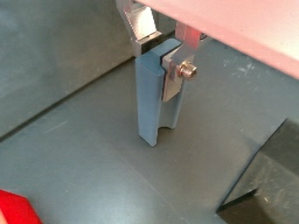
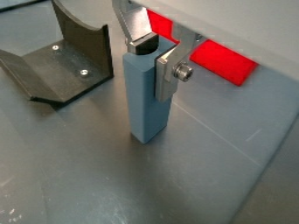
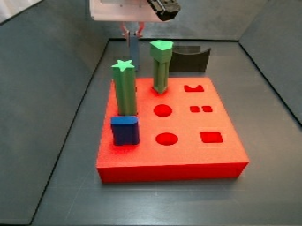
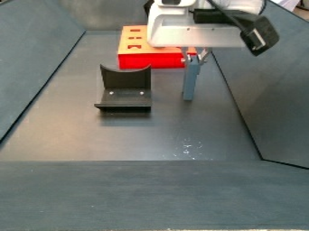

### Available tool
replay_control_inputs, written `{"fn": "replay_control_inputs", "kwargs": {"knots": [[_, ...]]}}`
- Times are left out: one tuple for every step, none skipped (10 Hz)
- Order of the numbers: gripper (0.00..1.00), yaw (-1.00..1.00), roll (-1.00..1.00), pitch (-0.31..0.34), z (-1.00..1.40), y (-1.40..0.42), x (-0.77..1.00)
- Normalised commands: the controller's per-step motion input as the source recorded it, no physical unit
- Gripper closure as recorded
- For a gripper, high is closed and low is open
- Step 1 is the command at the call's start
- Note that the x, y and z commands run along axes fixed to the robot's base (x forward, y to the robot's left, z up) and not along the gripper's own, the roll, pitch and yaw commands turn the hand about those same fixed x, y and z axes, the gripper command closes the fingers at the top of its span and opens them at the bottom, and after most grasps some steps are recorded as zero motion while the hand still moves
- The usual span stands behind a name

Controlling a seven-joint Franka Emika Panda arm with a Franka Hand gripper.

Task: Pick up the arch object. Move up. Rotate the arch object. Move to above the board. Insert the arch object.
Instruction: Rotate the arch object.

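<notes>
Two silver fingers (image 2: 140, 26) of the pincer (image 2: 158, 54) are clamped on the upper end of the arch object (image 2: 145, 96), a slate-blue peg that stands upright with its long axis vertical and its lower end on the grey floor (image 2: 105, 175) in both wrist views. In a wrist view its grooved arch side shows along its length (image 1: 153, 96). In a side view the peg (image 4: 191, 79) rises just beside the fixture (image 4: 123, 87), with the pincer (image 4: 192, 56) pointing straight down from the white wrist above it. Farther back lies the board (image 4: 145, 52). In a side view the board (image 3: 189, 150) carries two green pegs (image 3: 125, 88) and a short blue block (image 3: 124, 130).
</notes>
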Motion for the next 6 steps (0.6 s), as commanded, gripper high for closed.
{"fn": "replay_control_inputs", "kwargs": {"knots": [[1.00, 0.00, 0.13, -0.016, -0.27, 0.01, 0.03], [1.00, 0.00, 0.13, -0.016, -0.27, 0.01, 0.03], [1.00, 0.00, 0.13, -0.004, -0.28, 0.00, 0.02], [0.00, 0.00, 0.13, -0.005, 0.00, 0.00, 0.00], [0.00, 0.00, 0.13, -0.006, 1.00, 0.00, 0.00], [0.00, 0.00, 0.13, 0.002, 1.00, 0.00, -0.01]]}}
